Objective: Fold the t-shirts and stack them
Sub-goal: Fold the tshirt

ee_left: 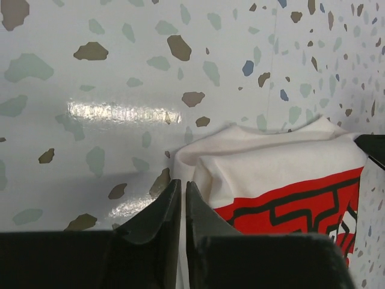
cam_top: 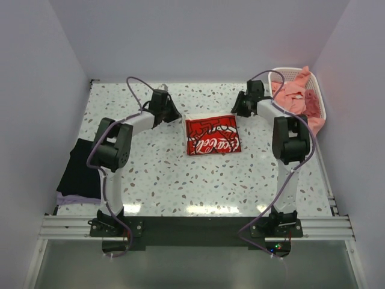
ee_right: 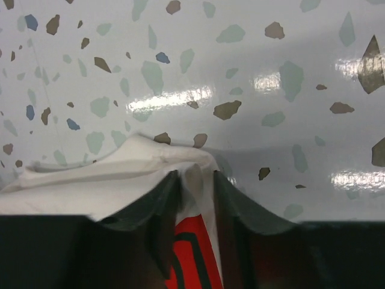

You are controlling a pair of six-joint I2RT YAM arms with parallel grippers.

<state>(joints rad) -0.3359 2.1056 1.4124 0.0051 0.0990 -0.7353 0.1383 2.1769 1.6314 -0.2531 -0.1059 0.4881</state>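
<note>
Speckled terrazzo tabletop (cam_top: 180, 180), glossy with glare, lay between plain pale walls (cam_top: 198, 36); left jaws stood nearly closed at a corner of the cream-white t-shirt (cam_top: 212, 135), right jaws partly open at its edge.

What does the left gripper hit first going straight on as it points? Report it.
The cream-white t-shirt: its far corner lies right at the fingertips of the left gripper, perhaps touching them. Past that corner, only speckled table shows. Depth is hard to judge here.

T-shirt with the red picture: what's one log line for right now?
cream t-shirt: folded | left gripper: shut at far-left corner | right gripper: opening at far-right corner | pink shirts: in basket
</note>
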